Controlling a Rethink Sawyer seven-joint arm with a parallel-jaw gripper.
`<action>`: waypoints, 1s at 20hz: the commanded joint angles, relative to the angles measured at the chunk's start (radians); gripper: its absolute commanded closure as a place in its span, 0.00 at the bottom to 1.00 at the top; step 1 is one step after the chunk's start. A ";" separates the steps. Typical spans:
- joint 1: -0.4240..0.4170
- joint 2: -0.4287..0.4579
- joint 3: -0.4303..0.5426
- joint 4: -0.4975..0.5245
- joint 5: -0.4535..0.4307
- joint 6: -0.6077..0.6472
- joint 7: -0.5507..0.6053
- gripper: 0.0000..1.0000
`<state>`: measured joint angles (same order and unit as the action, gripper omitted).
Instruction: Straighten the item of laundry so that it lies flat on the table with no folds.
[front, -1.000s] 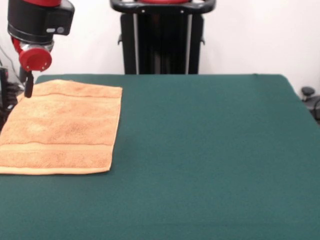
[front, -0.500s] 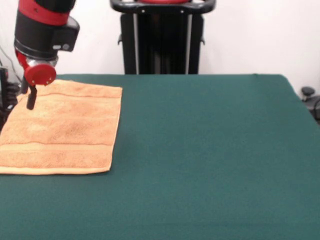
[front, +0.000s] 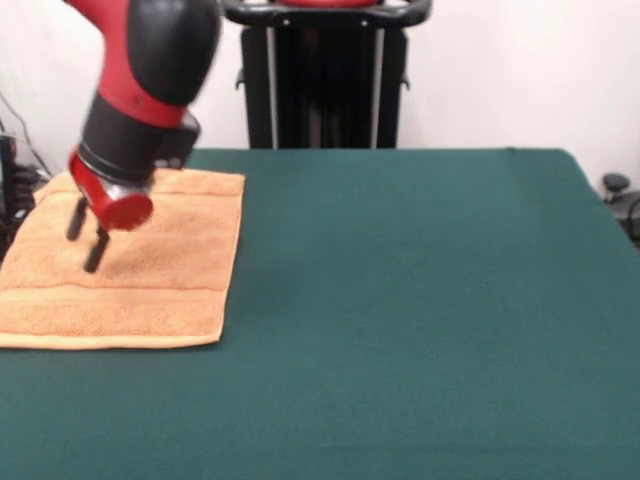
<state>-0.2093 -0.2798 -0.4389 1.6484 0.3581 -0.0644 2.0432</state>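
Hovers released, two dark prongs apart, claw (front: 86, 240) directly over the middle of the orange towel (front: 150, 270), spread apparently flat at the left end of the green desk (front: 420, 300), long axis running left-right, woven band nearest the camera.

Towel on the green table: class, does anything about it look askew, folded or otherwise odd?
Nothing stands out. The towel lies flat near one side of the table, no folds visible, with the open gripper above it.
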 joint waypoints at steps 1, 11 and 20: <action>0.091 0.151 0.068 0.031 0.138 -0.086 0.299 0.00; 0.251 0.228 -0.003 0.003 0.442 0.026 0.302 0.00; 0.353 0.253 -0.061 -0.020 0.621 0.211 0.352 0.00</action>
<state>0.0520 -0.0838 -0.5544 1.6487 0.8579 -0.0956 2.0448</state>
